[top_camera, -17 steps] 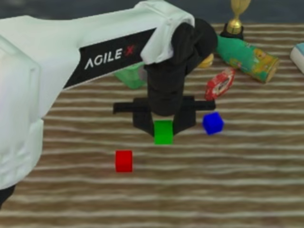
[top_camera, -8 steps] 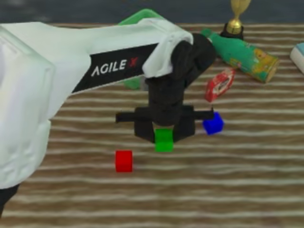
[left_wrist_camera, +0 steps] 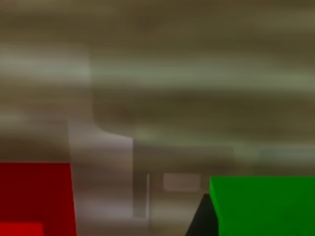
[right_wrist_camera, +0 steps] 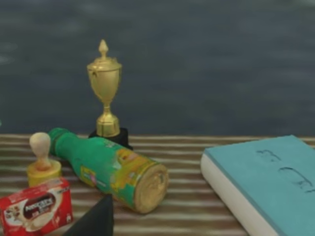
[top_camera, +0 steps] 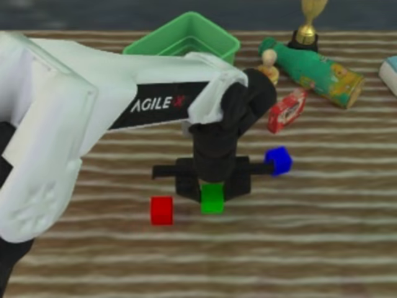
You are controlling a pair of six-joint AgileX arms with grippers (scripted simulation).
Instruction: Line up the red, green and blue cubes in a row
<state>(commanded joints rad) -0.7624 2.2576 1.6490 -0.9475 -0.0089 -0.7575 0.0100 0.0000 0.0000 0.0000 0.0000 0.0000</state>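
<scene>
Three cubes are seen: green cube [top_camera: 212, 198] is clamped in the left gripper [top_camera: 212, 194] at frame centre, right of red [top_camera: 162, 210]; blue [top_camera: 278, 161] lies upper right. Green should be lowered level with red before release.

Red cube [top_camera: 162, 210] and green cube [top_camera: 212, 198] sit side by side; blue cube [top_camera: 278, 160] lies farther right, higher

Simulated tabletop: striped wooden table [top_camera: 310, 248]
</scene>
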